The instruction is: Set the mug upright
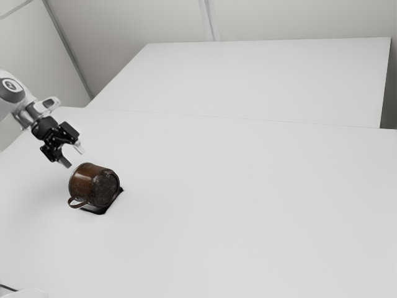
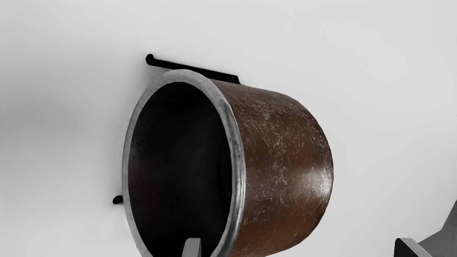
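In the exterior view the brown metal mug (image 1: 92, 184) lies on its side, its base facing the exterior view's right and its handle low on the near side. My gripper (image 1: 72, 158) is above and beside the mug's rim end, open, holding nothing. From the wrist view, the mug (image 2: 282, 160) shows its dark mouth and grey rim. The gripper (image 2: 294, 248) has its fingers wide apart there, one tip overlapping the mouth in the picture and the other out past the mug's brown wall. Whether a finger touches the mug cannot be told.
A flat black object (image 1: 94, 211) lies beneath the mug on the white table (image 1: 248, 205), its edge (image 2: 192, 70) sticking out beside the rim. Another white surface (image 1: 248, 77) extends behind the table. A pale object with a dark cable (image 1: 23, 293) sits at the exterior view's lower left corner.
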